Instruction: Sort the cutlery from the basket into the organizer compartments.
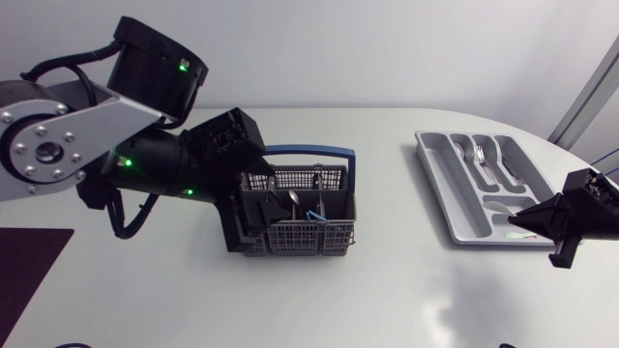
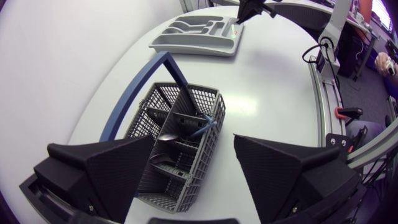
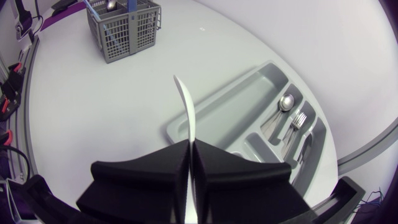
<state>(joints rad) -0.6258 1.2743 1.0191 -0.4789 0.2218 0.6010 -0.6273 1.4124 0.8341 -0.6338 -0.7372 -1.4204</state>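
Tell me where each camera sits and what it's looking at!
Head view: fixed above the table, looking down; shows the left arm at the basket and the right gripper at the organizer.
Left wrist view: on the left arm's last link, looking into the basket; shows the open left gripper.
Right wrist view: on the right arm, facing the organizer; shows its gripper shut on a white cutlery piece.
All three share basket and organizer.

Basket (image 1: 305,217) at the middle of the surface (image 1: 387,290); organizer (image 1: 440,184) well apart to its right; left end effector (image 2: 194,146) over the basket; right end effector (image 3: 189,146), gripping a utensil (image 3: 186,106), at the organizer's near corner
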